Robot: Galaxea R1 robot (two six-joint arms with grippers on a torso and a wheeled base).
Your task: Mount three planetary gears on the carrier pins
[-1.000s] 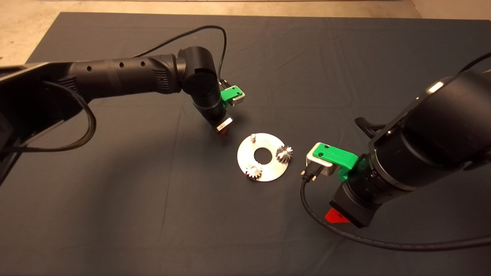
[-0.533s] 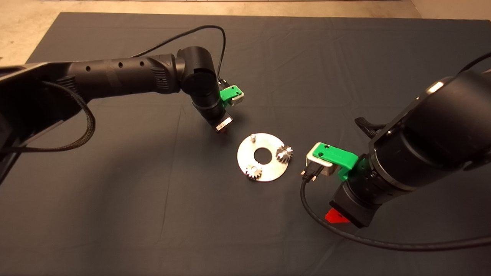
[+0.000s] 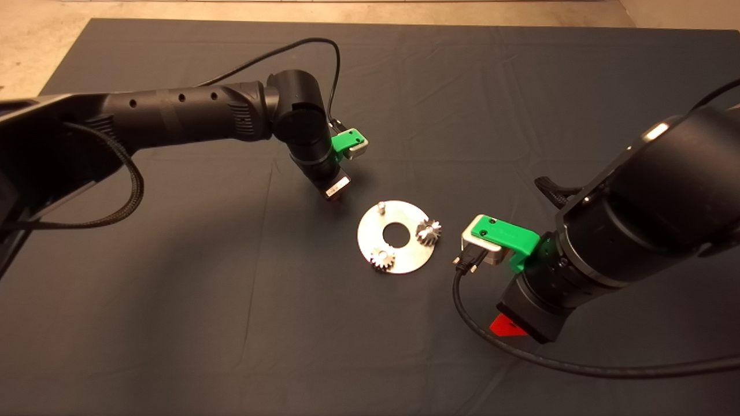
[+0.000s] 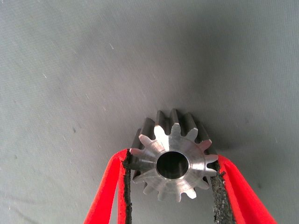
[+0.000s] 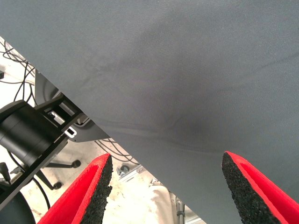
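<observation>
Left gripper (image 4: 171, 179) clamps third planetary gear (image 4: 172, 158) across toothed flanks, bore open toward camera; in head view it hangs over mat (image 3: 173, 300), just left of carrier disc (image 3: 399, 254). Bare carrier pin (image 3: 381, 206) stands at disc's far-left rim. Seated gears (image 3: 382, 257) and (image 3: 428, 231) occupy other two pins. Judgement: steel gear small, rigid, dense, slick; pads biting tooth tips only, so could twist; keep bore unobstructed, level. Right gripper (image 5: 163, 191) part open, empty, parked right of disc.
</observation>
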